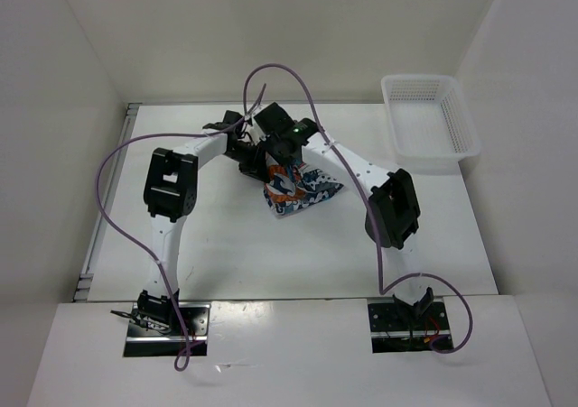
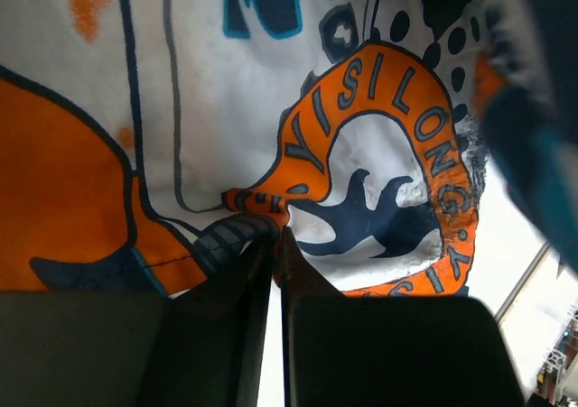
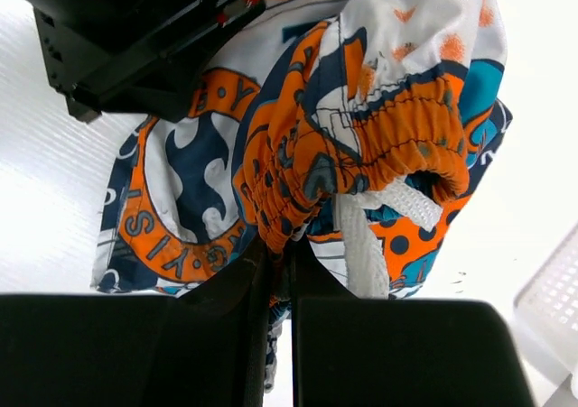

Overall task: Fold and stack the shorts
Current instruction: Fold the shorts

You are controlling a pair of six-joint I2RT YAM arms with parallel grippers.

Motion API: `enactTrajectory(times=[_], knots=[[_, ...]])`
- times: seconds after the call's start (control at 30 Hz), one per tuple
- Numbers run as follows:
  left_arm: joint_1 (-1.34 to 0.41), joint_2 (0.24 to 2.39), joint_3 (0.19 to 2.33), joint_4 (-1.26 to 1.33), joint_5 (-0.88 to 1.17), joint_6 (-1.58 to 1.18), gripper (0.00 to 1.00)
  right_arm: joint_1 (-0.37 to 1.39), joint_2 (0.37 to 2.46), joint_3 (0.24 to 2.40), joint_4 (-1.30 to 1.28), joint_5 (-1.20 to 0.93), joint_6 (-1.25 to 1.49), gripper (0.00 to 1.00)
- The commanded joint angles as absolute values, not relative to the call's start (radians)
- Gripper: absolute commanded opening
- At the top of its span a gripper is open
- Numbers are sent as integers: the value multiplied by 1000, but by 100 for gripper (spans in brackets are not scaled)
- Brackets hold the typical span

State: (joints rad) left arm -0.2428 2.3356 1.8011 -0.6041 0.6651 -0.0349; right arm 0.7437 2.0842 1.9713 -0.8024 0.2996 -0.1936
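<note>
While left fingers (image 2: 298, 276) and right fingers (image 3: 307, 281) are pinching the bunched shorts (image 1: 298, 190), folding is barely starting — next, likely, spreading them flat on the counter (image 1: 226, 254).

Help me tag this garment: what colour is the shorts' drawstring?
White drawstring, best seen in right wrist view.

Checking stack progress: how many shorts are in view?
1. The shorts sit bunched mid-table, pinched by the left gripper and the right gripper. More could be hidden inside the bundle; the basket shows none.
</note>
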Motion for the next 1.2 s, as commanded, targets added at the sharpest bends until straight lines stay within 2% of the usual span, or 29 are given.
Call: enactTrajectory(times=[0.0, 0.07, 0.17, 0.2, 0.23, 0.33, 0.5, 0.6, 0.63, 0.67, 0.73, 0.77, 0.83, 0.87, 0.9, 0.97, 1.0, 1.13, 1.17], knots=[[-215, 2384, 1805, -611, 606, 0, 13, 761, 2120, 2011, -769, 295, -160, 0], [-203, 2375, 1805, -611, 606, 0, 14, 761, 2146, 2002, -769, 282, -150, 2], [-180, 2375, 1805, -611, 597, 0, 23, 782, 2164, 2011, -778, 212, -150, 28], [-179, 2375, 1805, -611, 597, 0, 26, 782, 2164, 2025, -796, 139, -170, 46], [-167, 2375, 1805, -611, 586, 0, 31, 793, 2164, 2043, -807, 109, -185, 51], [-138, 2365, 1805, -611, 577, 0, 37, 822, 2135, 2078, -837, -10, -242, 64], [-89, 2347, 1825, -643, 555, 0, 47, 844, 2067, 2141, -887, -124, -297, 67], [-60, 2313, 1835, -666, 555, 0, 50, 844, 1999, 2088, -853, -60, -331, 57], [-46, 2300, 1845, -678, 555, 0, 53, 844, 1976, 2051, -830, 24, -343, 48], [-37, 2284, 1845, -678, 545, 0, 54, 844, 1953, 2005, -804, 64, -356, 43], [-37, 2232, 1868, -707, 532, 0, 57, 803, 1869, 1831, -708, 113, -400, 34], [-37, 2191, 1868, -707, 532, 0, 60, 784, 1838, 1698, -666, 145, -414, 34], [-37, 2149, 1882, -718, 541, 0, 64, 727, 1760, 1585, -559, 155, -463, 37], [-63, 2116, 1882, -718, 551, 0, 67, 712, 1744, 1497, -533, 155, -480, 44], [-80, 2103, 1893, -709, 551, 0, 75, 697, 1730, 1459, -481, 155, -492, 50], [-141, 2103, 1904, -697, 540, 0, 81, 672, 1718, 1383, -447, 141, -520, 59], [-159, 2112, 1904, -684, 528, 0, 88, 672, 1718, 1362, -413, 141, -538, 59], [-212, 2238, 1991, -684, 471, 0, 89, 672, 1765, 1301, -342, 126, -563, 62], [-225, 2261, 2005, -684, 434, 0, 93, 672, 1778, 1301, -342, 117, -572, 62]])
